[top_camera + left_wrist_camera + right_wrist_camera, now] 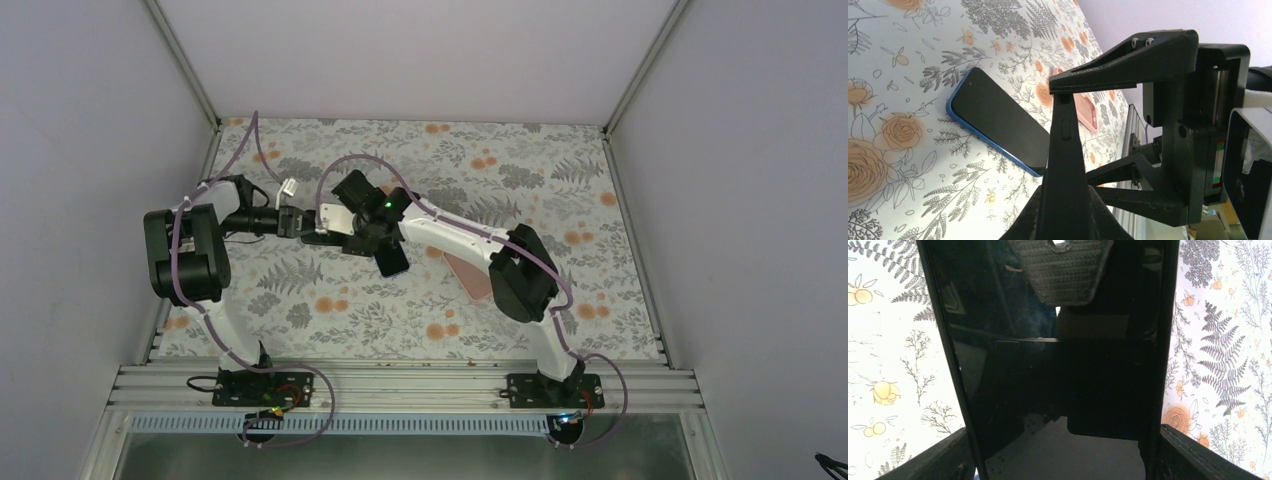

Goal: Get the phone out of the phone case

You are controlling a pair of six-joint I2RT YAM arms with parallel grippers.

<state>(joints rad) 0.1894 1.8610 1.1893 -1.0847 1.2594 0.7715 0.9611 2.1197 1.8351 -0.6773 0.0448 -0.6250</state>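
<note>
A black phone in its case is held above the table between both grippers. My right gripper is shut across its width, one finger on each long side. My left gripper is shut on its end, which shows edge-on as a thin black slab with a side button. The left finger's textured pad lies on the glossy screen. In the top view the two grippers, left and right, meet at mid-table. I cannot tell the case from the phone.
A blue-edged phone with a dark screen lies flat on the floral table below the grippers; it also shows in the top view. A pink case lies to its right, under the right arm. White walls enclose the table.
</note>
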